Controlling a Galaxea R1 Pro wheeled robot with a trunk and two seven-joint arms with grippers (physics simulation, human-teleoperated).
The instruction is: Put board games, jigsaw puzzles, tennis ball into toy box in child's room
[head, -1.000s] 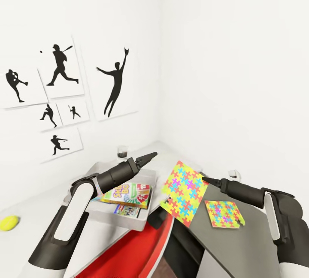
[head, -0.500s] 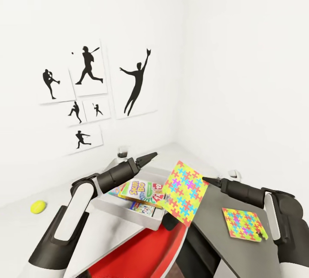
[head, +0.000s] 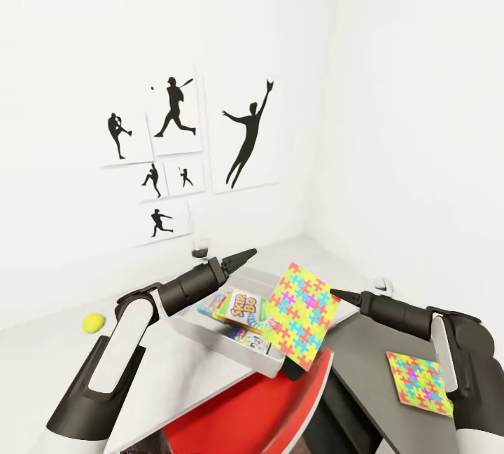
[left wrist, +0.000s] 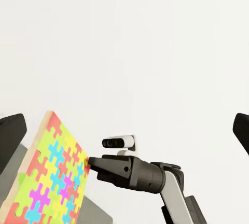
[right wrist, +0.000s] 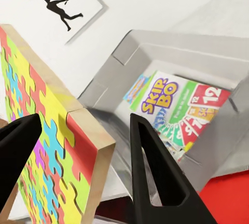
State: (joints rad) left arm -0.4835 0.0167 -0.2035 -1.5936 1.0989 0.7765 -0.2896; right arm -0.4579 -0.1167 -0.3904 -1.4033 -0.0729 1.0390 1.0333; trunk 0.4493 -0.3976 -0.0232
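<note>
My right gripper point(head: 334, 293) is shut on the edge of a jigsaw puzzle point(head: 302, 315), a flat box held tilted above the near right end of the toy box point(head: 210, 336). In the right wrist view the puzzle point(right wrist: 44, 130) sits between the fingers point(right wrist: 150, 177). The grey toy box point(right wrist: 155, 47) holds the Skip-Bo board game point(head: 241, 305) on top of other colourful game boxes. A second jigsaw puzzle point(head: 420, 382) lies flat on the dark cabinet part of the table point(head: 364, 363). The tennis ball point(head: 91, 323) rests on the pale desk top at left. My left gripper point(head: 241, 256) hovers over the toy box, fingers point(left wrist: 11, 138) wide apart and empty.
A red chair point(head: 259, 412) stands close below the toy box at the desk's front edge. The small thing by my left gripper is that arm's wrist camera. Baseball silhouette pictures point(head: 175, 160) hang on the white wall behind.
The whole view has swung left, so wall pictures, ball, toy box and the lying puzzle have slid right in the frame. Both arms keep their pose, the puzzle still in my right gripper.
</note>
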